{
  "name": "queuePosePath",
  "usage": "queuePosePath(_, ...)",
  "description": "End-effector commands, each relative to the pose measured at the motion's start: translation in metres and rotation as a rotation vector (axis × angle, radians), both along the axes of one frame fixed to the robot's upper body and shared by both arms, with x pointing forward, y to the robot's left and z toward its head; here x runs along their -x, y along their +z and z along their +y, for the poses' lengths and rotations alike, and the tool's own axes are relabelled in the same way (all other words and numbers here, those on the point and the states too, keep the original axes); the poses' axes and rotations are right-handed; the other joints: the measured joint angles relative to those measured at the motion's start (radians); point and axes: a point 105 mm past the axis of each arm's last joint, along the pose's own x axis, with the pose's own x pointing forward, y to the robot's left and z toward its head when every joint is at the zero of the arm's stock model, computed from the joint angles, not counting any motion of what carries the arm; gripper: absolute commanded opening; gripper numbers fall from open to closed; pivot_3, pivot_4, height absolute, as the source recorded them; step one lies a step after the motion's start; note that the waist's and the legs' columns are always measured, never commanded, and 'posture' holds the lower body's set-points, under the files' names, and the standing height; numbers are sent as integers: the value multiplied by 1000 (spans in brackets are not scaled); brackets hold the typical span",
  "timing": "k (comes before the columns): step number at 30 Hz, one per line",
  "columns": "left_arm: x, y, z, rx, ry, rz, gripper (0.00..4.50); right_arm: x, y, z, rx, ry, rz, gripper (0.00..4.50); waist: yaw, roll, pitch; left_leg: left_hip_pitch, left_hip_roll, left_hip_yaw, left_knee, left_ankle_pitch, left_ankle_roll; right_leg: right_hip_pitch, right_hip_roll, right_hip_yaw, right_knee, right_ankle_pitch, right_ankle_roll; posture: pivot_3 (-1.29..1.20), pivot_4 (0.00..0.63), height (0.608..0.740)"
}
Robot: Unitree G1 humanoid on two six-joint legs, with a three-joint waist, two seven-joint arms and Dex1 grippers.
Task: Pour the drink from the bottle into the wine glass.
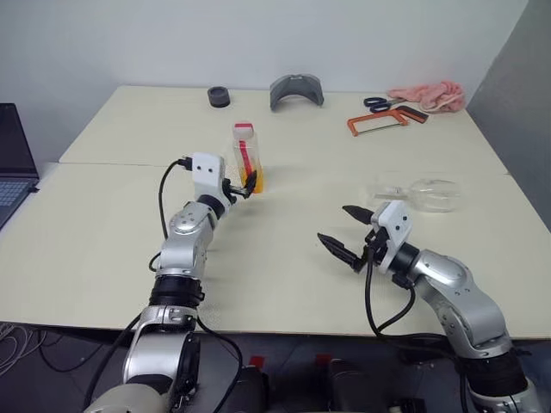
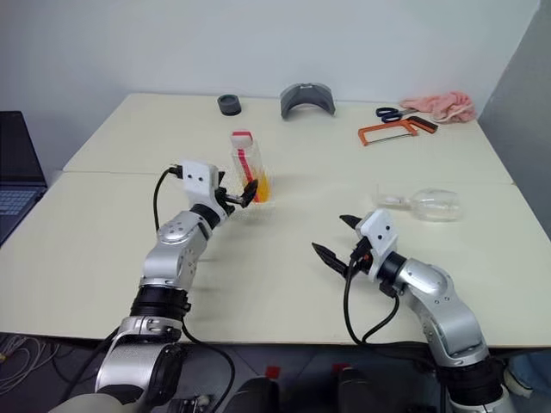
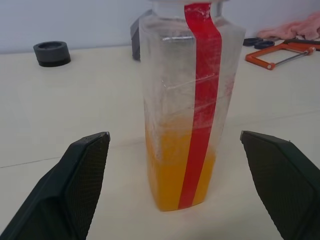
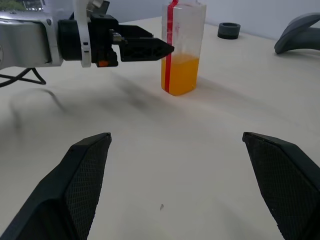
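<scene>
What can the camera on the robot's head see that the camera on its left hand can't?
Head view alone: the wine glass lying on its side on the table, the open right gripper near it, a laptop at the table's edge, and the whole left gripper open beside the bottle.

Left wrist view alone: a close look at the orange drink filling the bottle's lower part, with one finger on each side, not touching.

Both: the bottle standing upright, the black ring and the orange hacksaw.

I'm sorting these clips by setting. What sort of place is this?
Probably a lab or workshop: plain pale tables against a bare wall, a hacksaw and scissors at the far edge, a laptop alongside.
</scene>
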Motion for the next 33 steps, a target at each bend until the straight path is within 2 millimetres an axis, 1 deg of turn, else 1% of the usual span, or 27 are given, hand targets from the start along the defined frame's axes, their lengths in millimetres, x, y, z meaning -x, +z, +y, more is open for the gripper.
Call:
queuePosePath(1, -8, 26, -7, -4, 16, -92, 4488, 0, 15, 2, -21, 9, -48, 4500, 1, 0, 0, 0, 0, 0, 0, 0, 0, 0, 0, 0, 0, 0, 0, 0, 150, 740)
queuePosePath(9, -21, 38, -16, -9, 52, -119, 4488, -4, 23, 3, -30, 35, -50, 4500, -1, 0, 0, 0, -1, 0, 0, 0, 0, 0, 0, 0, 0, 0, 0, 0, 150, 740)
queuePosePath(17, -34, 51, -15, -8, 117, -131, 4488, -10, 30, 5, -43, 41, -63, 4500, 0, 0, 0, -1, -1, 0, 0, 0, 0, 0, 0, -1, 0, 0, 0, 0, 150, 740)
queuePosePath(24, -38, 59, -24, 3, 110, -140, 4488, -10, 33, 8, -50, 52, -68, 4500, -1, 0, 0, -1, -1, 0, 0, 0, 0, -1, 0, -1, 0, 0, 0, 0, 150, 740)
queuePosePath(33, -43, 62, -21, 3, 168, -128, 4488, -12, 35, 7, -54, 54, -69, 4500, -1, 0, 0, -1, -1, 0, 0, 0, 0, -1, 0, -1, 0, 0, 0, 0, 150, 740)
